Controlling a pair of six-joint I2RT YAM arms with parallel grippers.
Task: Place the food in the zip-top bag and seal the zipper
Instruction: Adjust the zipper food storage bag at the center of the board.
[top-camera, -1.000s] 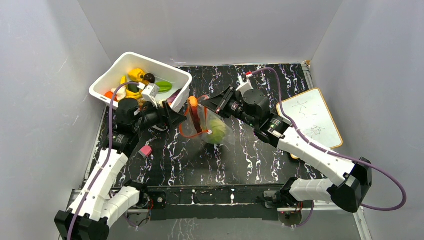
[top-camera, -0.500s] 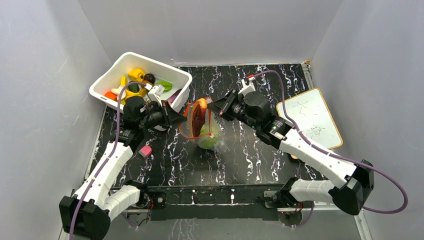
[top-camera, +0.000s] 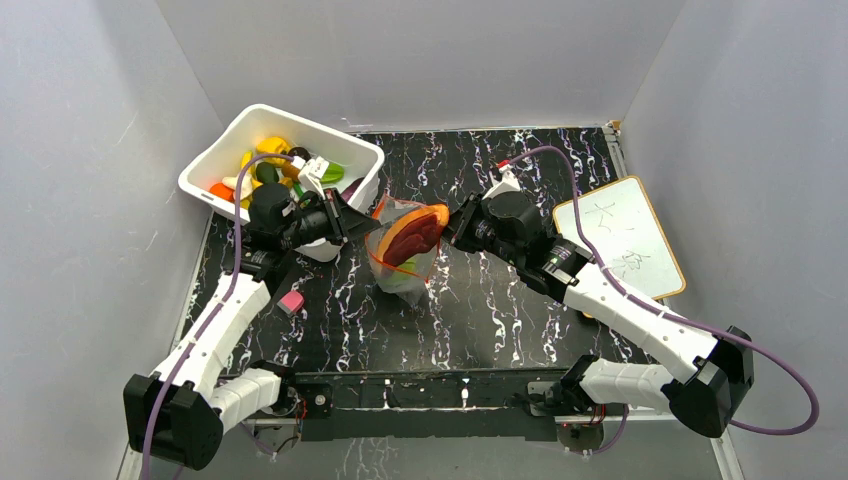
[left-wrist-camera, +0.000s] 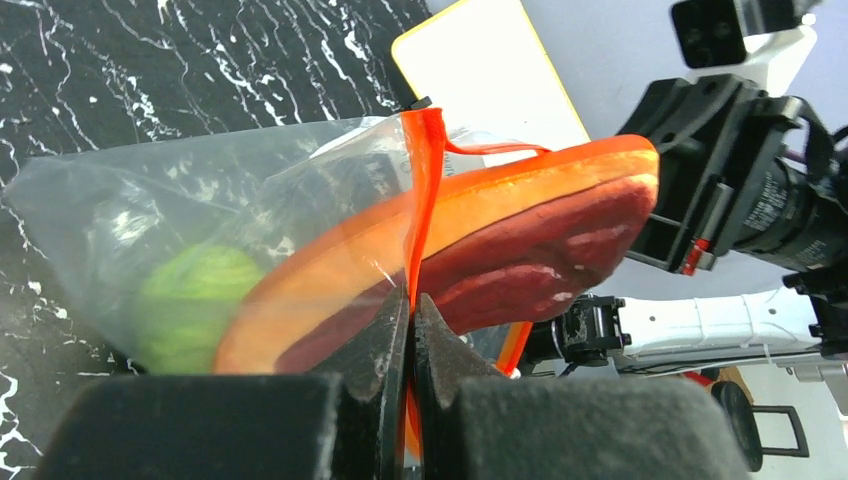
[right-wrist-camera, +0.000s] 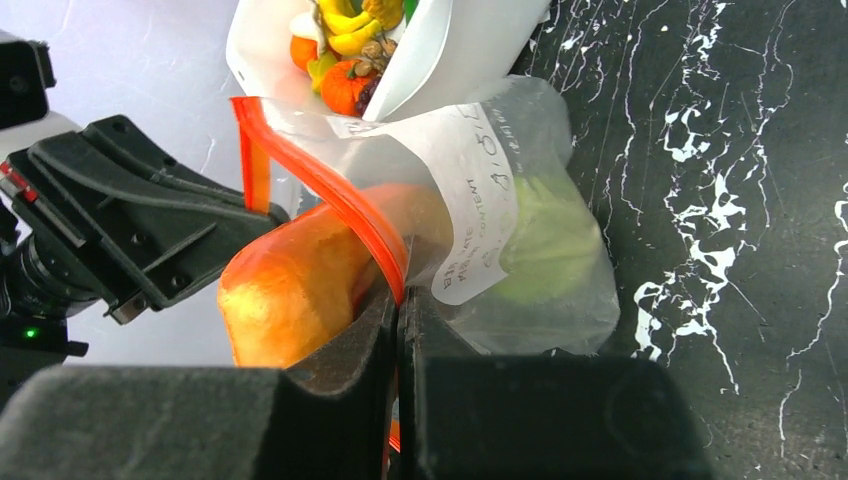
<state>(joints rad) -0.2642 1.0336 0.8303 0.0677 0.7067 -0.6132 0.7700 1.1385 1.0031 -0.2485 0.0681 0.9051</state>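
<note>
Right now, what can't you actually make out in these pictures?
- Label on the zip-top bag, right wrist view: print too small and creased to read.
- Green food in the bag, left wrist view: blurred by crinkly plastic, shape unclear.
- White bin, top view: the left arm covers some toys.
- Whiteboard, top view: scribbles too small.
- Orange-red food, left wrist view: lower end hidden behind the left hand.
</note>
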